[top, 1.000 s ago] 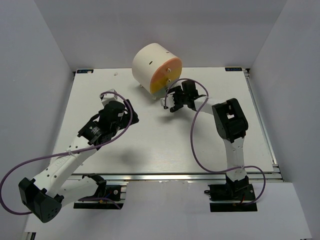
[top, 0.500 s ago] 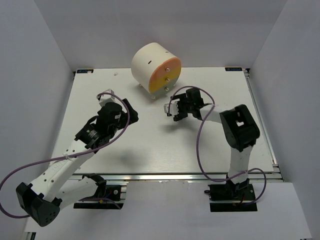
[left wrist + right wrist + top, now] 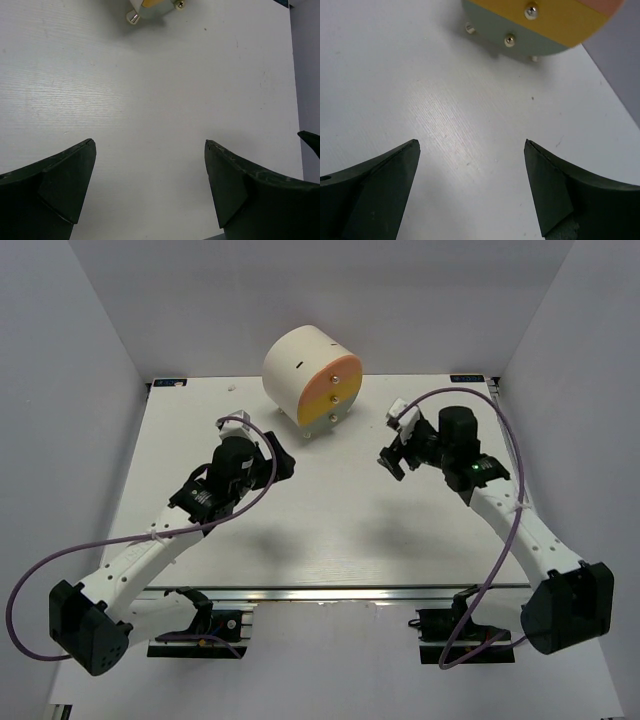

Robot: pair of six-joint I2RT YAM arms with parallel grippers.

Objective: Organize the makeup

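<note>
Wide open and empty, both of them: left pincer (image 3: 283, 463), right pincer (image 3: 392, 457), each facing the cream drawer cylinder (image 3: 303, 368). No makeup shows anywhere on the table (image 3: 330, 530); probably stowed inside, fronts shut. Smart play: steer clear of the knobs (image 3: 509, 40) and don't nudge it.

I see a white tabletop (image 3: 320, 540) boxed in by plain pale grey walls (image 3: 420, 300) on three sides, an aluminium rail (image 3: 340, 593) along its near edge, under even, soft light.
</note>
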